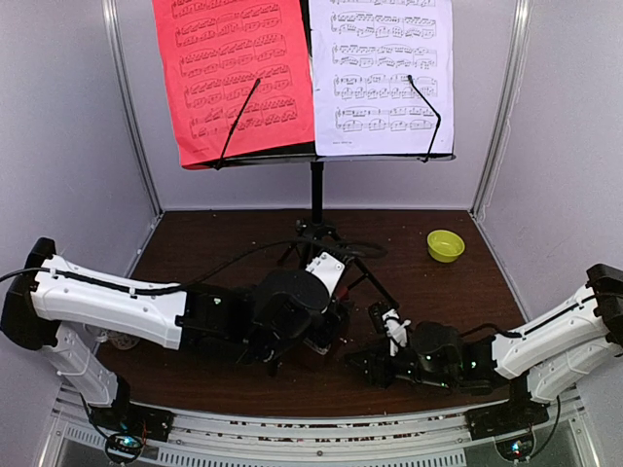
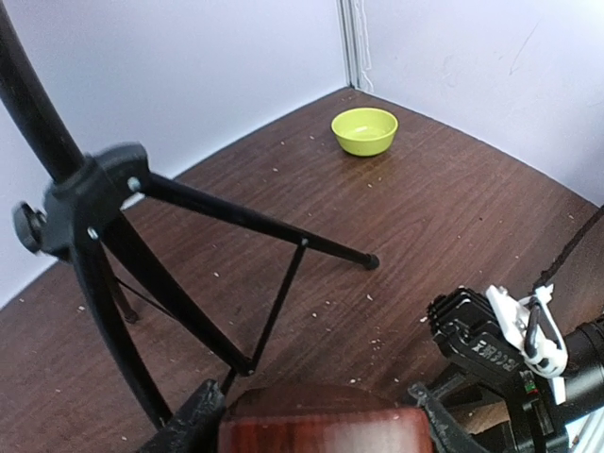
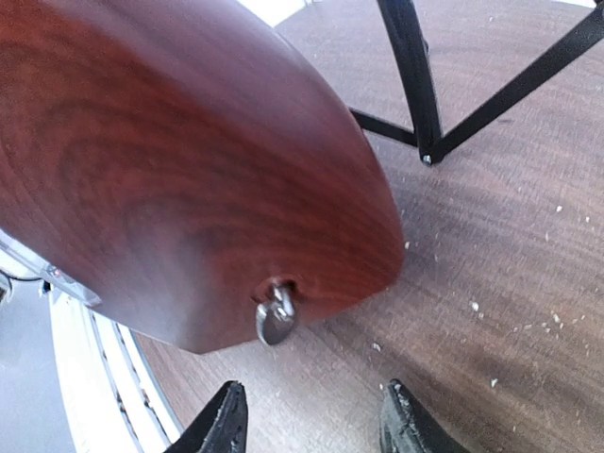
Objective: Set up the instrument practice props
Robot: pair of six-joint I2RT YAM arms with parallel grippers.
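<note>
The black music stand [image 1: 315, 190] stands at the back on tripod legs [image 2: 236, 217]. A red sheet [image 1: 234, 73] and a white sheet [image 1: 384, 73] rest on its desk. My left gripper [image 2: 316, 432] is shut on the brown wooden metronome [image 2: 316, 415], high over the table in front of the legs. In the top view my left wrist [image 1: 292, 304] hides it. My right gripper [image 3: 311, 429] is open and empty, its fingers [image 3: 222, 425] pointing at the metronome's side [image 3: 189, 160], just short of a small metal key [image 3: 274, 316].
A yellow-green bowl [image 1: 445, 245] sits at the back right near the wall, also in the left wrist view [image 2: 364, 130]. A pale object [image 1: 122, 340] lies partly hidden under my left arm. Grey walls close the back and both sides.
</note>
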